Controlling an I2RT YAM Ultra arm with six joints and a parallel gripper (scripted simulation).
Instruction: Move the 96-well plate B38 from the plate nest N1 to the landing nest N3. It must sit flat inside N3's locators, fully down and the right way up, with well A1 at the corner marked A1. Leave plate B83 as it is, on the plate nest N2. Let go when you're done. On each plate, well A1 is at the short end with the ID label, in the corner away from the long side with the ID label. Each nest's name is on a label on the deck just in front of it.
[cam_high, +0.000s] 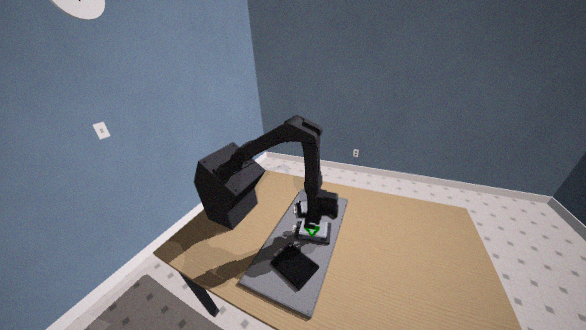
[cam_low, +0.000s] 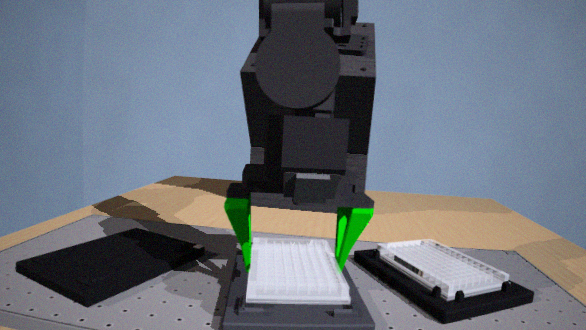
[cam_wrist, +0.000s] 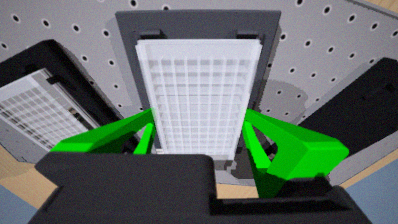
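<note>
My gripper (cam_low: 294, 262) is shut on a clear 96-well plate (cam_low: 296, 272), with the green fingers on its two long sides near the far end. The plate is level and the right way up, low over the grey nest (cam_low: 297, 312) in the middle of the deck, between its raised locators. I cannot tell whether it rests fully down. In the wrist view the gripper (cam_wrist: 199, 130) clamps the plate (cam_wrist: 200, 95) above the grey nest (cam_wrist: 200, 22). No labels are readable. The second clear plate (cam_low: 442, 267) sits on a black nest (cam_low: 451, 301) to the right, apart from the gripper.
An empty flat black nest (cam_low: 107, 262) lies on the left of the grey perforated deck. The arm's dark base (cam_high: 227, 185) stands at the table's back left. The deck (cam_high: 295, 250) lies on a wooden table top.
</note>
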